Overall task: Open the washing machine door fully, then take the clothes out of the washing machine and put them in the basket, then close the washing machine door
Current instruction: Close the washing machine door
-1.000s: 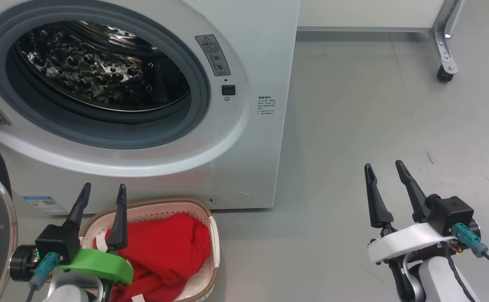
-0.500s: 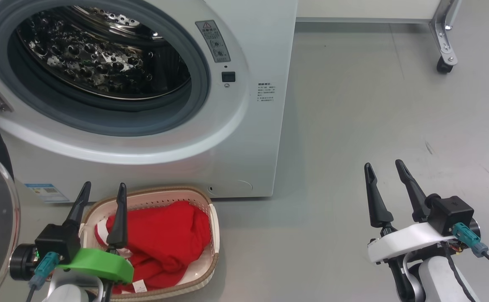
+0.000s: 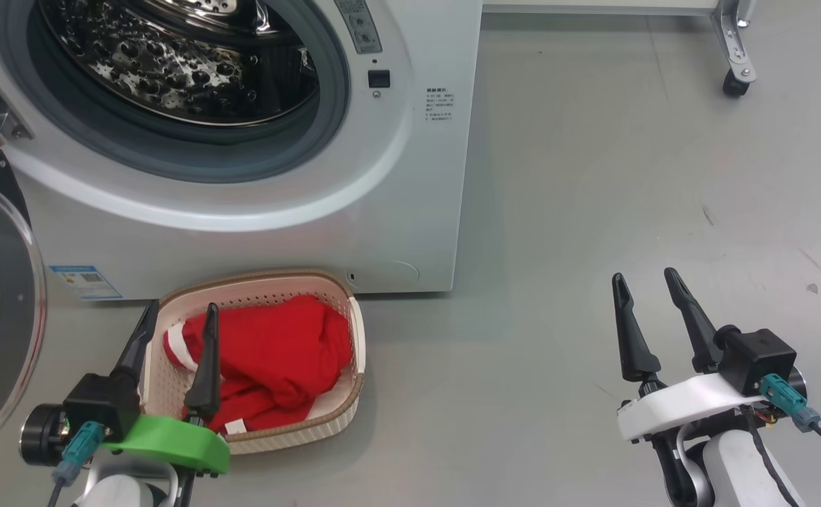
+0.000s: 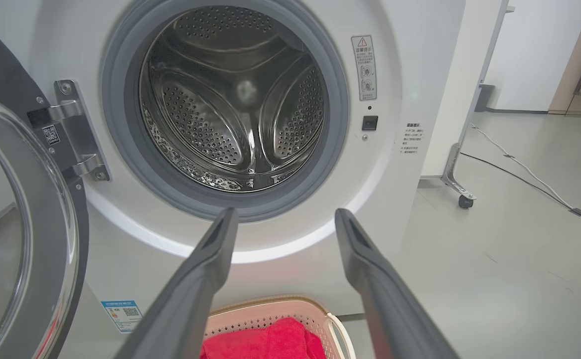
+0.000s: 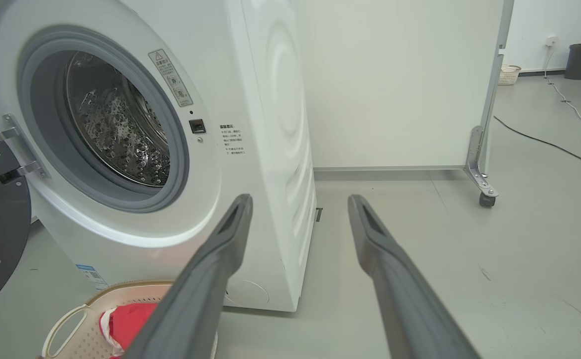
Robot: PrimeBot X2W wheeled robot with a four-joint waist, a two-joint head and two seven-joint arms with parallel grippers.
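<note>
Red clothes (image 3: 270, 352) heaped in the basket (image 3: 262, 276) before the washing machine (image 3: 410, 211), head view; left pincer (image 3: 182, 306) and right pincer (image 3: 644, 276) spread wide, empty. Left wrist view: drum (image 4: 235, 114) bare, washing machine door (image 4: 46, 239) standing open. Right wrist view: door's black rim at picture's left edge. Probably rigid, heavy, glossy-slick; best pushed at rim far from hinge (image 4: 78, 134).

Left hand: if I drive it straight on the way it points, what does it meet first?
Probably the washing machine: the open left hand aims at the grey seal at the bottom of the door opening. Depth is unclear; slightly higher, it would enter the drum.
</note>
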